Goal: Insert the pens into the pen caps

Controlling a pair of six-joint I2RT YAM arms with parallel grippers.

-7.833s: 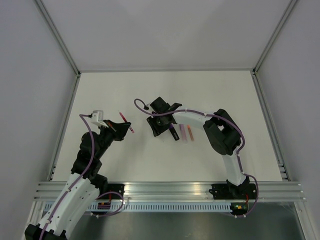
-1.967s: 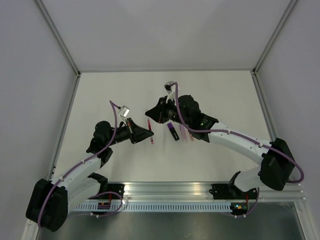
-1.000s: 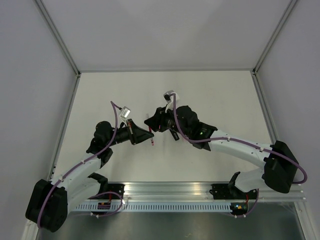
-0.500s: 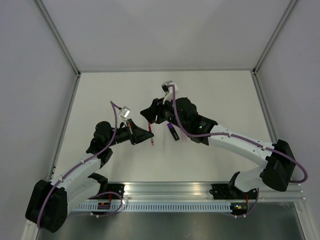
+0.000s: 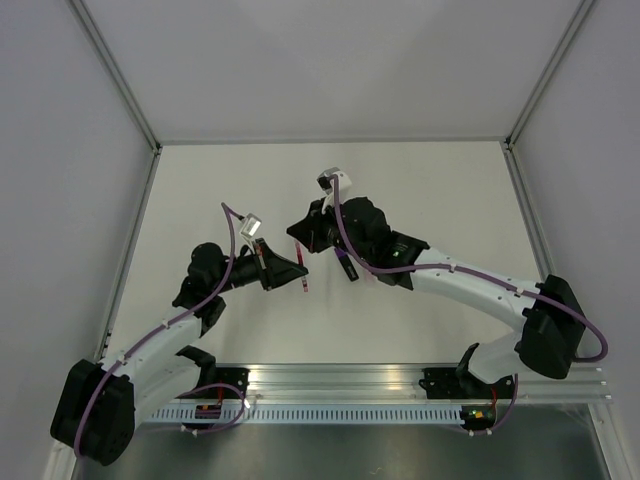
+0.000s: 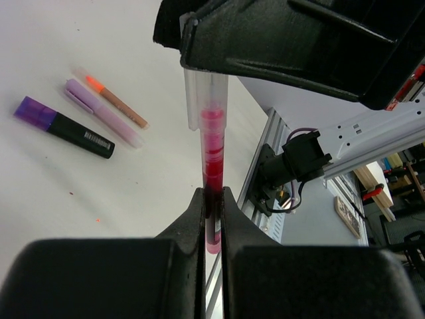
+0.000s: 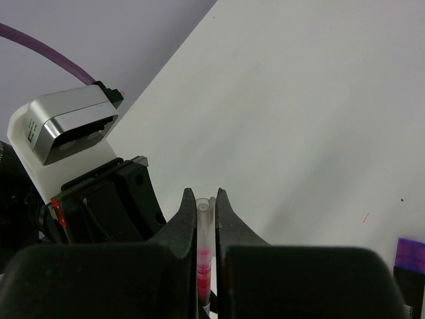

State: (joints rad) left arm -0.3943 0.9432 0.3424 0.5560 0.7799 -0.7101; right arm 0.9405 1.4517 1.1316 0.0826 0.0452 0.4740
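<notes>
Red pen [image 6: 212, 166] is clamped near its lower end in the left pincer [image 6: 212, 199], jaws pressed together on the barrel, so the pen is held off the desk [image 5: 450, 190] and points away from the left wrist. Its far end sits inside a clear cap [image 6: 206, 100]; red shows through the plastic for much of the cap's length. The right pincer [image 7: 206, 199] is clamped on that cap, with the open rim just showing between its fingers in the right wrist view. Change noted: two seconds ago the overhead view had the two pincers apart, with a gap beyond the pen tip. They then met, the right jaws loosened briefly, and they have now closed on the cap again. Judged meaning: cap and pen are mated and the right arm has re-gripped, probably to press home or check seating. Whether the cap is fully seated cannot be told. Farther off on the desk lie the black marker [image 6: 66, 126] with purple end, the lilac pen [image 6: 103, 113] and the orange pen [image 6: 119, 101], side by side, none of them held.
</notes>
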